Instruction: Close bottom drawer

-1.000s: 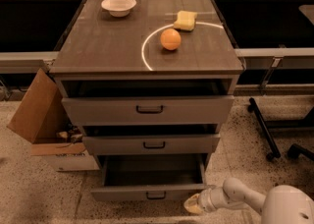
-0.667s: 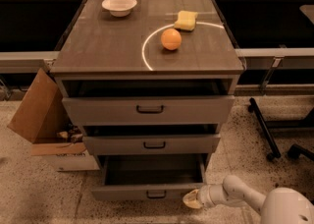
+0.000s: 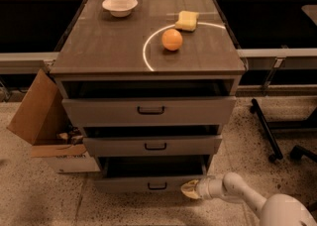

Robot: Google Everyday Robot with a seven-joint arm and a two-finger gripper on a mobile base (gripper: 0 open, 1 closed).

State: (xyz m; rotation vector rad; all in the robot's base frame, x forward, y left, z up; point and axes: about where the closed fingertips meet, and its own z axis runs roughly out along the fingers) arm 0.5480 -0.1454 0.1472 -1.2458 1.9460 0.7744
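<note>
The bottom drawer [image 3: 130,184] sits at the lowest tier of the grey cabinet, pulled out towards the camera so that a strip of its shadowed interior shows behind the slim front panel. That panel's long axis runs left to right across the view, with the small dark handle [image 3: 157,186] at its middle. The hand [image 3: 190,189] lies at the right end of the panel, just right of the handle and level with it. It seems to touch the front face, though contact is hard to confirm here, and I cannot tell whether it is spread or pressed together. Its pale arm [image 3: 233,190] reaches in from the lower right. The closing push therefore has to go straight back into the cabinet, away from the camera and square to the panel. The middle drawer [image 3: 198,145] and top drawer [image 3: 99,112] above also stand ajar. On the tabletop [image 3: 99,46] rest an orange [image 3: 172,39], a yellow sponge [image 3: 187,20] and a white bowl [image 3: 120,5].
</note>
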